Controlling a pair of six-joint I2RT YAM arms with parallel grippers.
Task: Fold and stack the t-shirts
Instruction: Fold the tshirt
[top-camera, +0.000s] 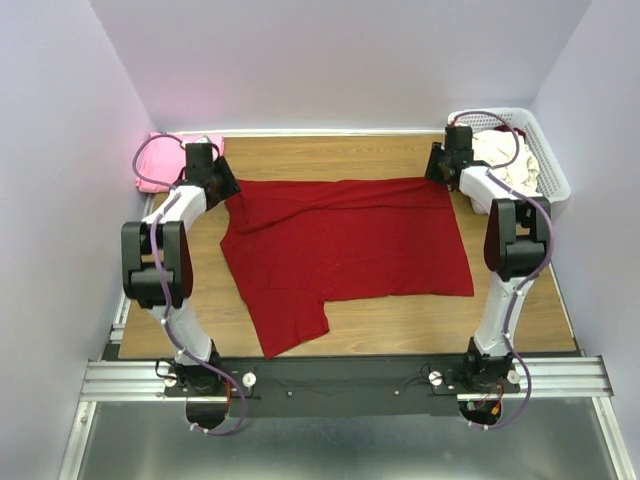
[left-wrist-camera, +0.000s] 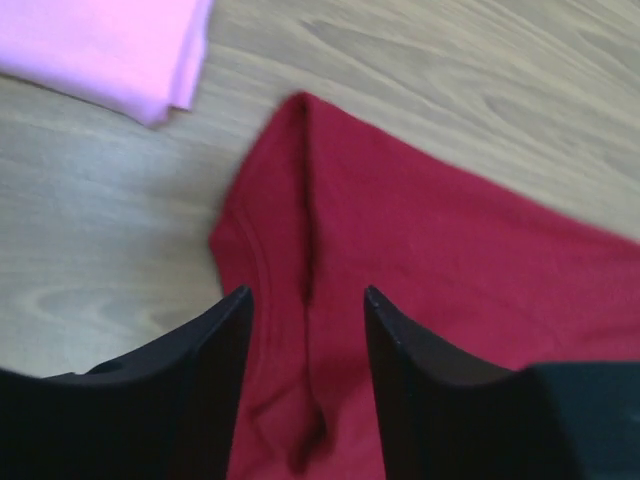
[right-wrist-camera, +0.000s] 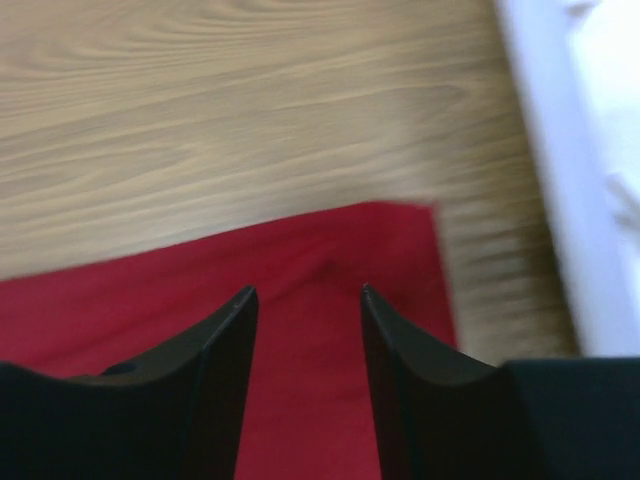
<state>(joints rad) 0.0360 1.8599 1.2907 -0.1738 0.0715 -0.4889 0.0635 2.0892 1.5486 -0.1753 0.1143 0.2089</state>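
At the far left corner of the wood-grain worktop (top-camera: 400, 320) lies a bright pink t-shirt (top-camera: 165, 160), folded into a flat pad with smooth layered edges. It sits apart from everything else on bare wood. Just right of it, the left fingers (left-wrist-camera: 215, 370) are black and wedge-shaped. They stand apart over the far left corner of the dark red t-shirt (top-camera: 350, 250) and clamp nothing. A raised crease of the soft cloth runs between them, beside a curved stitched hem. The red shirt is spread flat across the middle of the worktop. Its far edge runs straight between the two arms, diagonal folds cross its left part, and a narrower flap reaches toward the near left. The right fingers (right-wrist-camera: 215, 370) are also apart and hold nothing. They are above the shirt's squared far right corner, with bare wood beyond it. At the far right stands a white plastic lattice basket (top-camera: 548, 152), its long side next to the right arm. Crumpled cream-white t-shirts (top-camera: 500, 160) are piled inside, and the right arm's wrist and purple cable (top-camera: 520, 140) partly cover them from above.
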